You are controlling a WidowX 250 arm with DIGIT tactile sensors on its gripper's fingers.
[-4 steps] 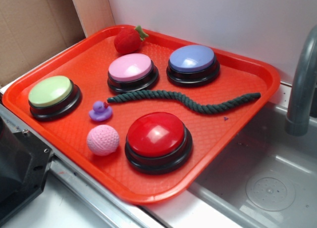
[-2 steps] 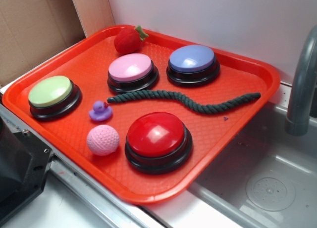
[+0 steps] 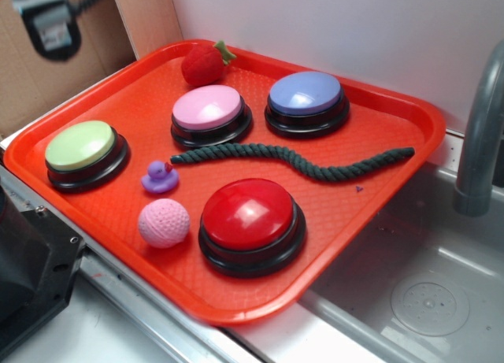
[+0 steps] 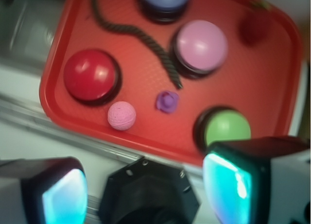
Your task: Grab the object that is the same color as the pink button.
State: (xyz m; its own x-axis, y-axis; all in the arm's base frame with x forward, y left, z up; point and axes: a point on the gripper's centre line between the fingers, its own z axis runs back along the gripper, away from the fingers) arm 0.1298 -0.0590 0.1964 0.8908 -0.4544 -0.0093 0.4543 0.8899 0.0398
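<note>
- Four domed buttons sit on the orange tray [image 3: 394, 135] in the exterior view; the pink button [image 3: 208, 109] is near 12 o'clock of the tray's middle, with a dark green rope [image 3: 291, 160] lying just below it.
- The pink yarn ball [image 3: 164, 222] rests at about 7 o'clock on the tray, just beside the red button [image 3: 249, 214] on its 9 o'clock side and just below the purple duck [image 3: 159, 176]; I cannot tell whether ball and button touch.
- A blurred part of the arm shows in the top left corner, well apart from the ball; this view does not show how the gripper stands.
- From the wrist view, the gripper [image 4: 146, 185] hangs high above the near edge of the tray with its two pads spread wide and nothing between them.
- The pink yarn ball [image 4: 121, 115] lies toward 11 o'clock of the gap, between the red button [image 4: 91, 75] and the purple duck [image 4: 167, 101].
- Judging by its knitted look, the ball is light, soft and grippy, not fragile, though it may roll.
- A pinch across its middle, with the pads set on its free sides away from the red button, looks safest.
</note>
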